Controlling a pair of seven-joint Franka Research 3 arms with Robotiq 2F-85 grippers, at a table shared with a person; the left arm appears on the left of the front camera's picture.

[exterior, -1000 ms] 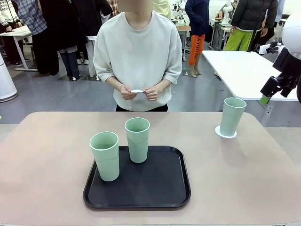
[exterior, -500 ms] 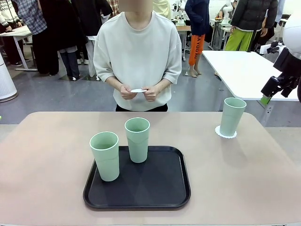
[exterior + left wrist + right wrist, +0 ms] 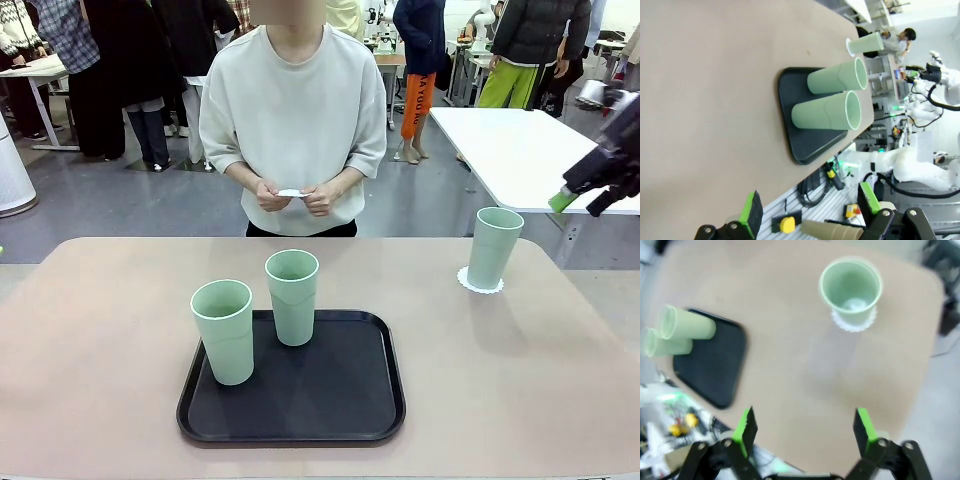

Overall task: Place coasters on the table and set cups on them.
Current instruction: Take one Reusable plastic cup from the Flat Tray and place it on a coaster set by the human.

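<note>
Two mint-green cups (image 3: 224, 330) are standing on the black tray (image 3: 300, 412); a third cup (image 3: 495, 247) is sitting on a doily coaster (image 3: 480, 283) at the table's (image 3: 100, 330) far right.
I am seeing both grippers spread wide and holding nothing: the right gripper (image 3: 805, 422) is hovering high off to the right of the third cup, and the left gripper (image 3: 809, 202) is hanging off the table's edge. The person's hands (image 3: 322, 199) are holding another coaster (image 3: 291, 193).
</note>
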